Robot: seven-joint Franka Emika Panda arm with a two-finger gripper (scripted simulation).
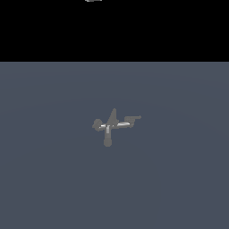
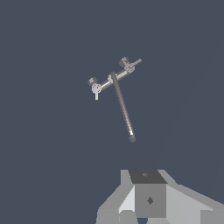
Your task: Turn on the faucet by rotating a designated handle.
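Observation:
The faucet (image 1: 112, 125) is a small dull-grey fixture on the grey floor at the middle of the exterior view. It has a pointed upright fin and pale streaks at its middle. Its handle (image 1: 133, 119), a thin arm ending in a short flat crossbar, points to the exterior view's right. A stubby blob-ended arm (image 1: 97, 124) points left and a thick rounded stem (image 1: 108, 138) points toward the camera. The wrist view shows the faucet (image 2: 114, 78) from above and far off, with its long stem (image 2: 123, 109). My gripper (image 2: 149, 192) hangs well above the faucet, touching nothing. Its fingers do not show clearly.
The flat grey floor (image 1: 53, 179) spreads around the faucet on all sides. A black band fills the top of the exterior view, where a small grey piece of the arm (image 1: 93, 1) shows at the edge.

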